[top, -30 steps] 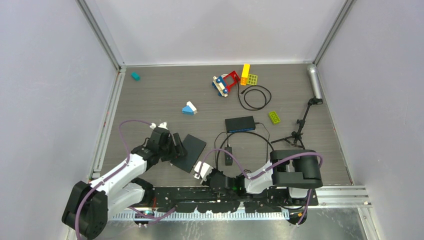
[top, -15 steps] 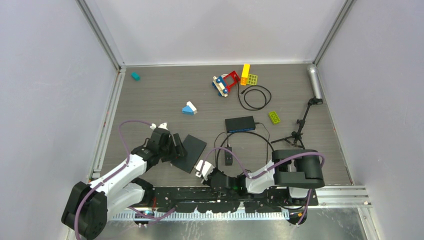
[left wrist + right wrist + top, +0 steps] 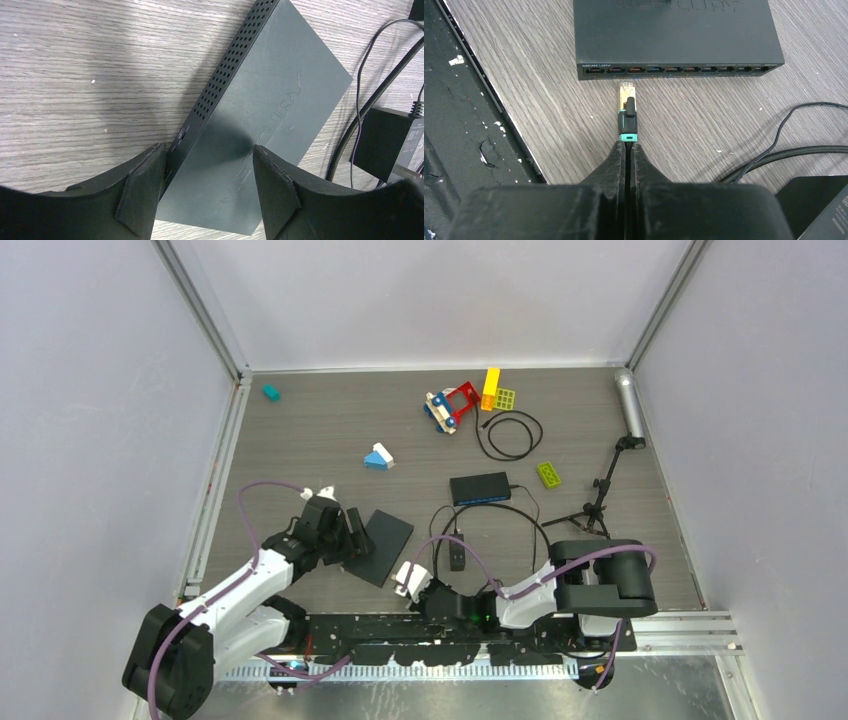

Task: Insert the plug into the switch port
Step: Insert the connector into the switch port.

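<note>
**Plug held just short of the port row**

Only the right wrist view shows the port face. The right gripper (image 3: 628, 150), jaws pinched together, grips the cable behind a clear, gold-contact network plug with a black, teal-banded boot (image 3: 627, 105). The plug's tip sits just short of the ports near the left end of the flat dark grey metal switch (image 3: 674, 35), apart from them.

"MERCURY" is printed small at that face's left end. The finer print above the other ports is too small to read.

The left wrist view shows the back of the switch, with a vented side and "MERCURY" embossed across the top. The left gripper (image 3: 205, 187) stands wide, with one finger over the switch's top. The other finger is against the vented side. Whether the fingers clamp the switch, I cannot tell. A black power adapter (image 3: 387, 145) lies beside it.

The overhead view alone shows a second dark switch (image 3: 480, 487) and coloured toy bricks (image 3: 465, 398) farther out on the grey wood-grain table (image 3: 300, 440).
</note>
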Controlling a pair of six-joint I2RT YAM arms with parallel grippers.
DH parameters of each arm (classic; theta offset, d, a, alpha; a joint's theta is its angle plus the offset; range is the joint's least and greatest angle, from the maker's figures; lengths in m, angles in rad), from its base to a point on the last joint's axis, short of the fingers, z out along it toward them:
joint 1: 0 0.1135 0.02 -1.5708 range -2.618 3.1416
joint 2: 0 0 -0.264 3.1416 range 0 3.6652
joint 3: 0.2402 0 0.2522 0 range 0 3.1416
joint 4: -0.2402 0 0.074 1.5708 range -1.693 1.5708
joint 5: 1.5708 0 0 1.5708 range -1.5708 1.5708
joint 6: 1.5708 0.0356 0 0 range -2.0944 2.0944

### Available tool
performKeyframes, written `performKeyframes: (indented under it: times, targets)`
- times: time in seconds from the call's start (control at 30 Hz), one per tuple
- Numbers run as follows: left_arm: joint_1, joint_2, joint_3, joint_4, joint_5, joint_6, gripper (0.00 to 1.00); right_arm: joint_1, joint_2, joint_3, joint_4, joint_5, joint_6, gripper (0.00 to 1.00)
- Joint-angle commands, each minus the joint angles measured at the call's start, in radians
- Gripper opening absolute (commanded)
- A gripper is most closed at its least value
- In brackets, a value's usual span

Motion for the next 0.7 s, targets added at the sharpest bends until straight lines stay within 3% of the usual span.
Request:
performKeyframes:
  times: [0.0, 0.67]
  targets:
    - [-0.009, 0.0, -0.025, -0.066, 0.028, -0.016, 0.66, 0.006, -0.029, 0.0, 0.014, 0.022, 0.005, 0.0]
    - [-0.009, 0.003, -0.027, -0.062, 0.035, -0.013, 0.65, 0.006, 0.012, 0.048, 0.051, -0.006, -0.034, 0.01]
